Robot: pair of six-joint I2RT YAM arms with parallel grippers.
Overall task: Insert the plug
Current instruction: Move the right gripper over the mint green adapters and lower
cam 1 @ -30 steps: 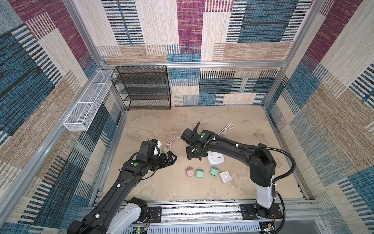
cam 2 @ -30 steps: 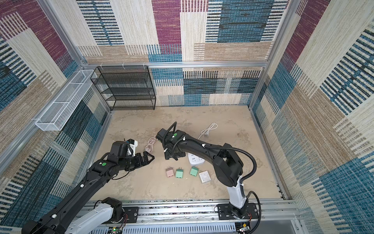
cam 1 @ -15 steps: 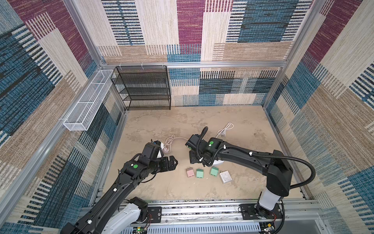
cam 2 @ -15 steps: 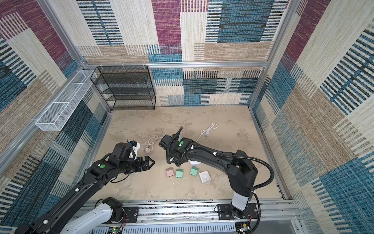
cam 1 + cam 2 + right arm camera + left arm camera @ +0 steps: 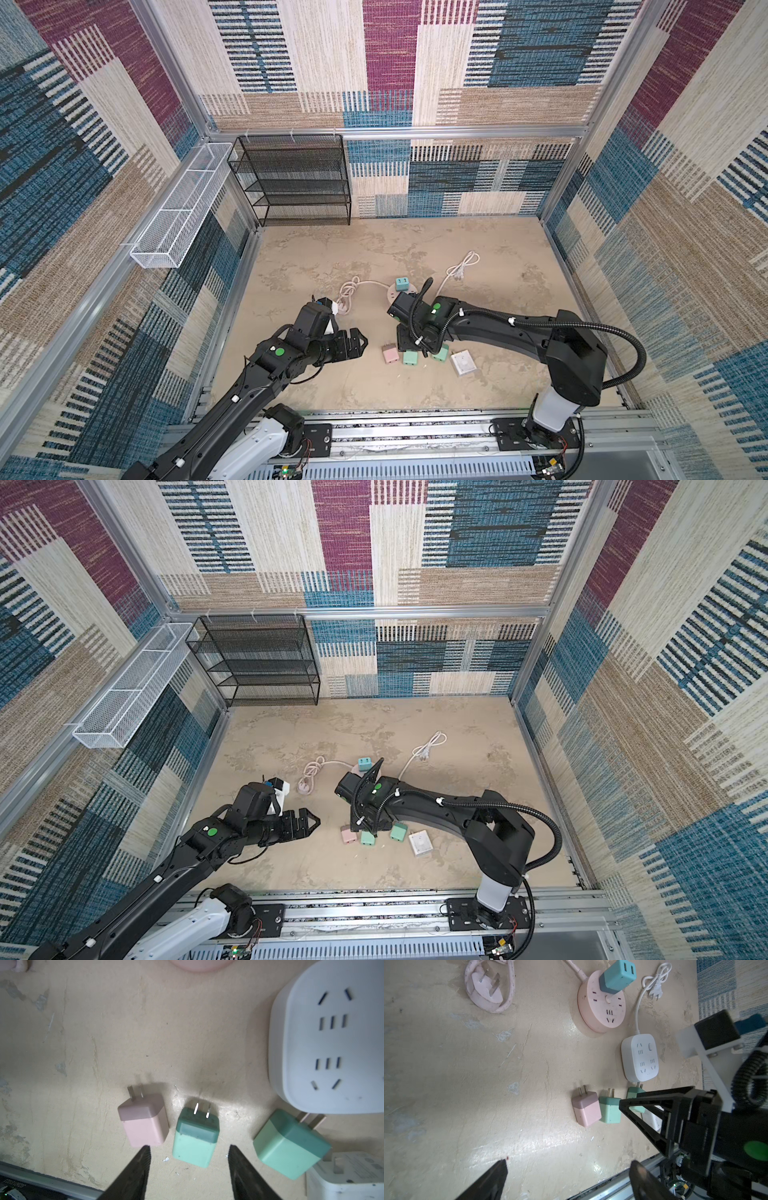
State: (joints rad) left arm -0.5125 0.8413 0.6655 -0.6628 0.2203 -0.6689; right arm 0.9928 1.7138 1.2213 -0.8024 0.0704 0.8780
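Right gripper point(image 5: 188, 1148) is hanging over the row of plugs with its jaws apart, the 2 fingertips point(image 5: 143, 1153) straddling the rear end of the middle mint plug point(image 5: 195, 1138) with a gap showing on each side. That plug is lying on its side on the table point(image 5: 332, 257), prongs pointing toward the round pink power strip, with the white power strip point(image 5: 332, 1043) sitting off to its side.

Crowding the approach, the pink plug point(image 5: 143, 1124) is lying just beside the mint plug, and 1 fingertip is sitting very near its rear corner. On the other side a second mint plug point(image 5: 291, 1147) is lying tilted, its prongs reaching the white strip's edge, with a white charger block point(image 5: 342, 1178) just beside it.

Farther back, the round pink power strip point(image 5: 602, 1003) is carrying a teal USB charger point(image 5: 616, 976) in 1 socket, and its pink cord plug point(image 5: 485, 989) is lying coiled well apart.

Left gripper point(image 5: 568, 1162) is hovering above bare table near the pink plug, jaws spread wide and holding nothing.
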